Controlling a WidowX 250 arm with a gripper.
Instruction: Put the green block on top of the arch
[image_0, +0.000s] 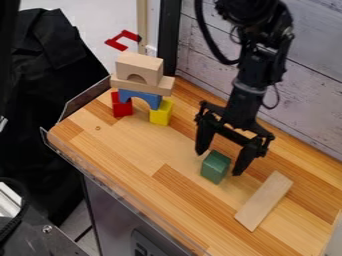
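Between the front and wall-side edges of the brown wooden surface (127, 150), the green rectangular wooden block (216, 167) sits between the widely spaced fingers of the black two-finger gripper (220, 161). Near the upper-left corner, a beige wooden arch (147, 65) tops a block stack (141, 97).

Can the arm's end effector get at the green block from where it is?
Looks like yes: the end effector hangs open around the green block, and nothing seems wedged between. The plank lies off to one side.
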